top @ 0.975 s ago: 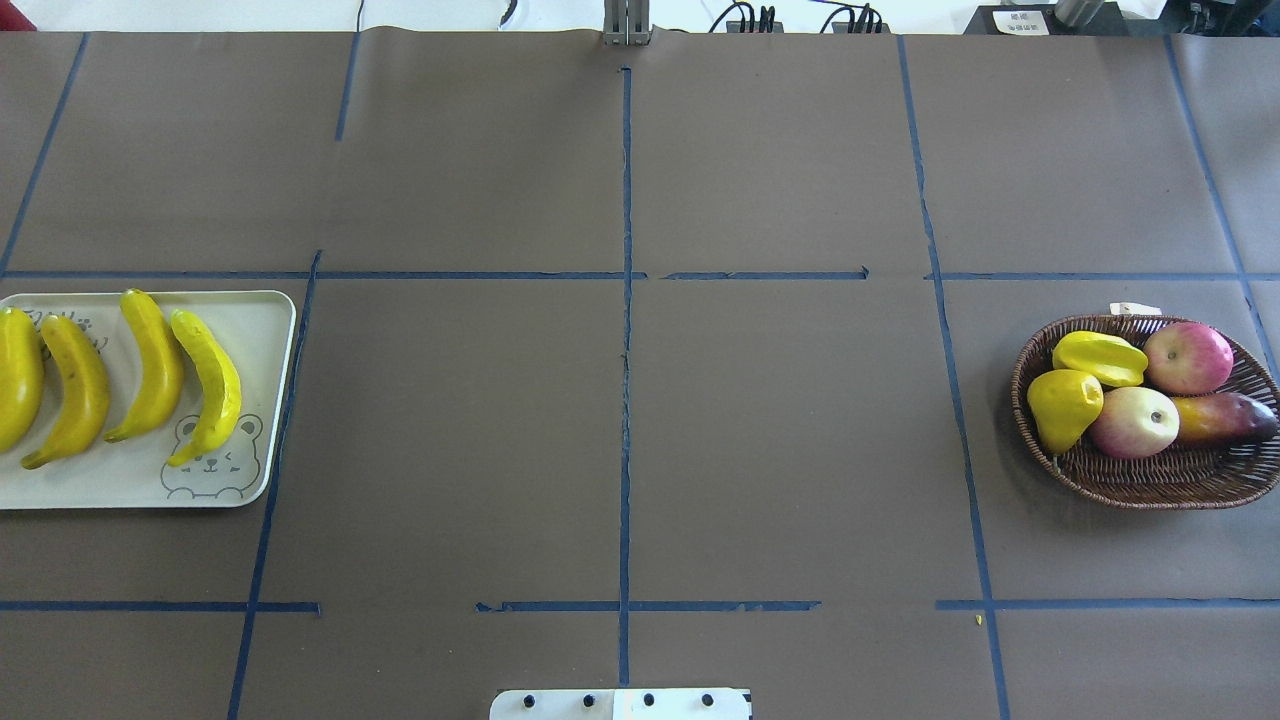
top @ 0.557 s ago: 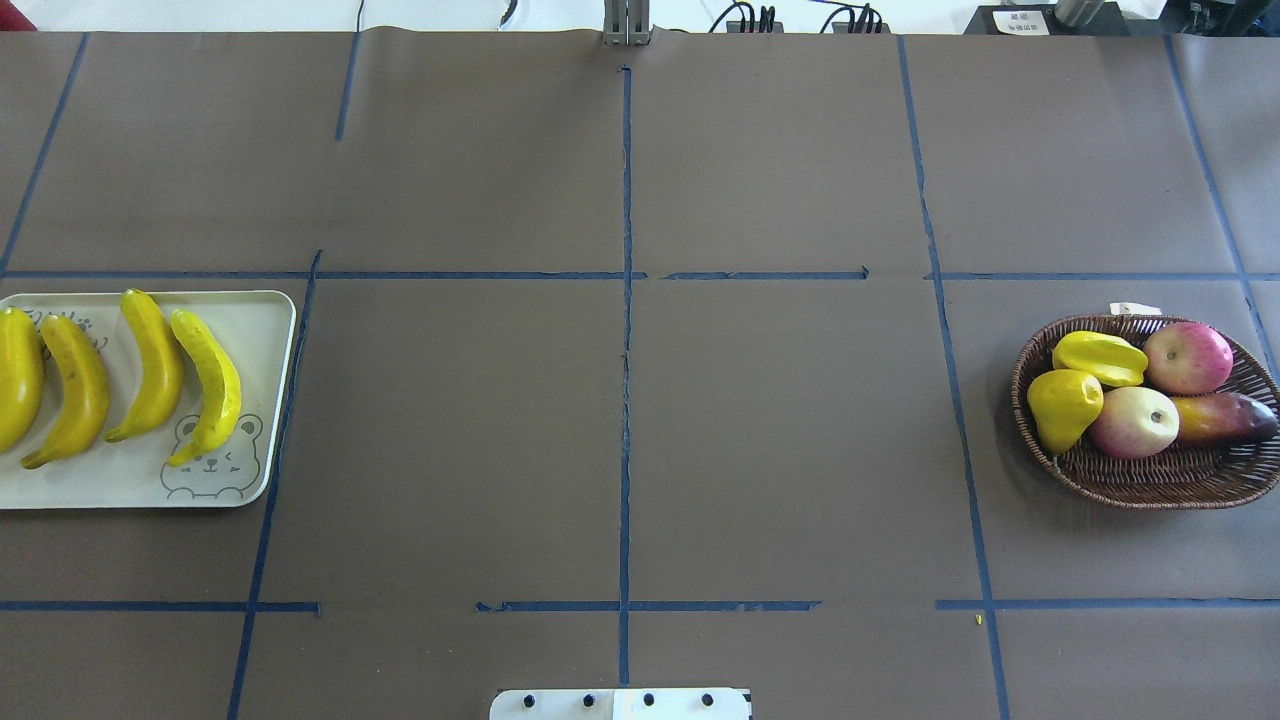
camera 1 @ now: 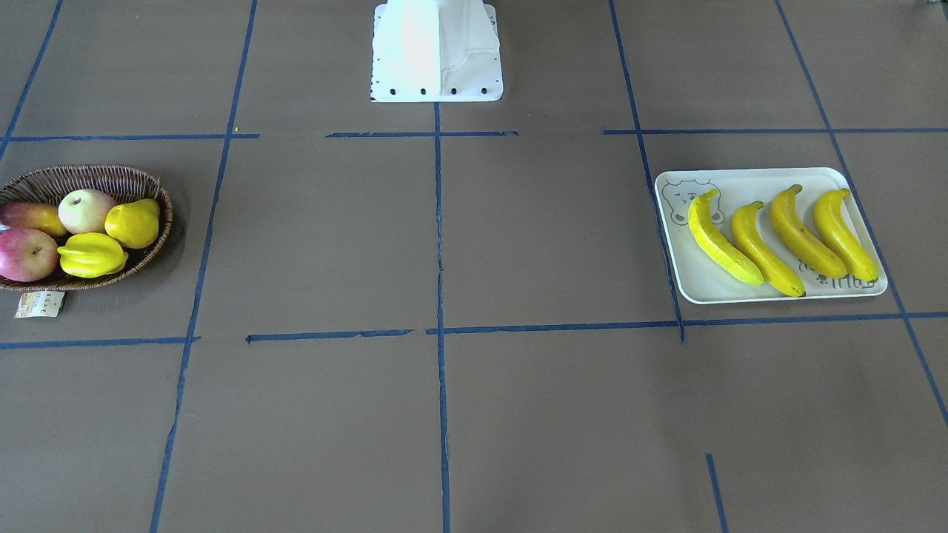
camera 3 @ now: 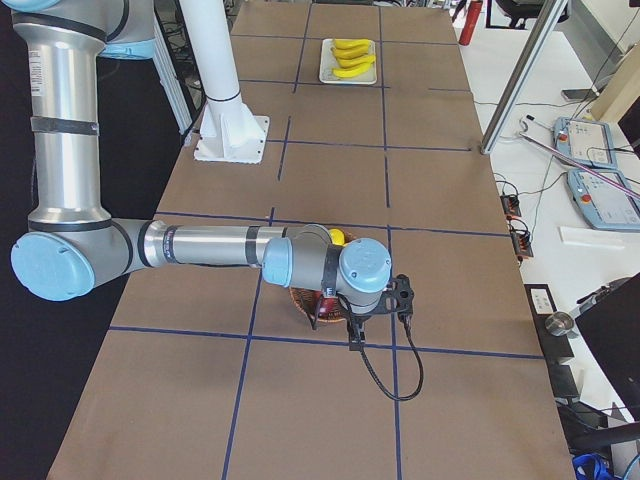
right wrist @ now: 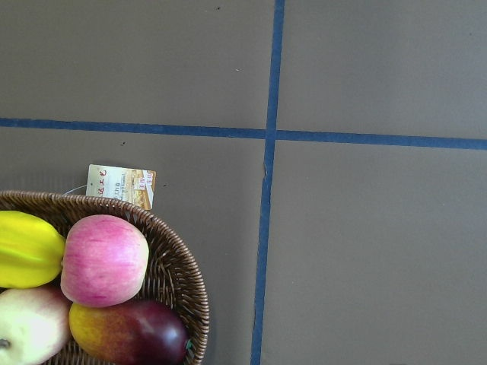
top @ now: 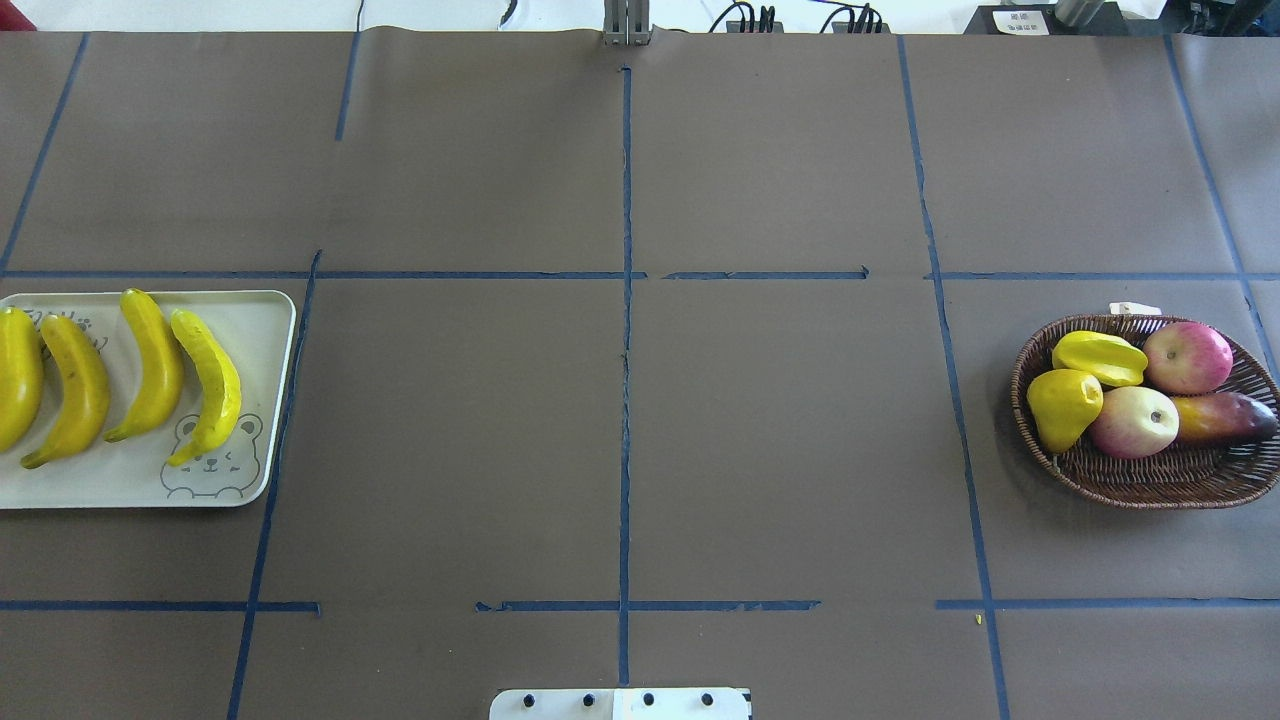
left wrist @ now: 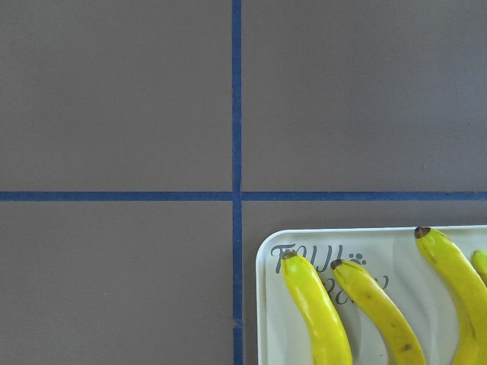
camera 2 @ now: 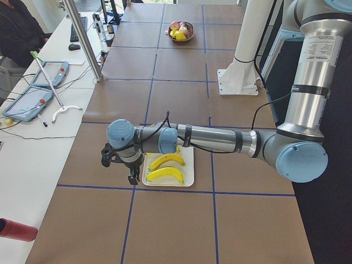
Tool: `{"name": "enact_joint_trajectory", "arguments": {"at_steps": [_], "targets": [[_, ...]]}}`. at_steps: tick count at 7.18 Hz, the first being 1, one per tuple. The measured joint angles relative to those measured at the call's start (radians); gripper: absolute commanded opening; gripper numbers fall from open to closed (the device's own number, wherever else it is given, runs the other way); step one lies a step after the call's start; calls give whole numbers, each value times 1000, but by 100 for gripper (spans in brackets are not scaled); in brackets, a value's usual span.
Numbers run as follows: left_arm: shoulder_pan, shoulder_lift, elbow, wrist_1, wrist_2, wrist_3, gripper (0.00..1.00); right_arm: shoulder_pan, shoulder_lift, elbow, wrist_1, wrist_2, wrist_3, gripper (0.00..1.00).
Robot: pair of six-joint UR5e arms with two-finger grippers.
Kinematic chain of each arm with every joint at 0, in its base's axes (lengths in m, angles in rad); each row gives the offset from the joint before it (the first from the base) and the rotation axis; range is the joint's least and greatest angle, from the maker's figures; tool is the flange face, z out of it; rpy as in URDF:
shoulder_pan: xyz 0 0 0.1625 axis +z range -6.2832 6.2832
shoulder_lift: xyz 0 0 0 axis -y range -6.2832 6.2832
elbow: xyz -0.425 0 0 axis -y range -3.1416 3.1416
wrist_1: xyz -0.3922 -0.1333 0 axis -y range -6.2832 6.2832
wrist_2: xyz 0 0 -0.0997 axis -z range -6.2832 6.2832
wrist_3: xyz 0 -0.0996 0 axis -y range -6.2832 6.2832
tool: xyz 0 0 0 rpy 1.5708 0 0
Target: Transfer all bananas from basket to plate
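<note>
Several yellow bananas [top: 210, 385] lie side by side on the cream plate [top: 255, 320] at the table's left; they also show in the front view [camera 1: 748, 237] and the left wrist view [left wrist: 319, 319]. The wicker basket [top: 1150, 480] at the right holds no banana. My left gripper [camera 2: 133, 177] hangs beside the plate's outer end, seen only in the exterior left view. My right gripper [camera 3: 355, 340] hangs beside the basket, seen only in the exterior right view. I cannot tell whether either is open or shut.
In the basket lie a yellow pear-like fruit [top: 1063, 405], a starfruit [top: 1100, 357], two apples [top: 1187, 357] and a mango [top: 1222, 418]. A paper tag [right wrist: 120, 185] lies by its rim. The robot's white base [camera 1: 437, 52] stands at mid-table.
</note>
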Motion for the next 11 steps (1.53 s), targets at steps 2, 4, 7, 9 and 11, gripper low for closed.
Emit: {"name": "enact_joint_trajectory", "arguments": {"at_steps": [2,4,7,9,11], "targets": [[-8,11,8,1,3,23,100,0,-1,0,0,1,0,100],[-6,12,12,2,29,22,100,1,-1,1,0,1,1,100],[-6,12,14,-1,46,21,100,1,-2,2,0,1,2,100],[-6,18,13,-4,46,21,100,1,-2,2,0,1,2,100],[-6,33,9,-7,42,22,100,1,-1,4,0,0,3,100]]}}
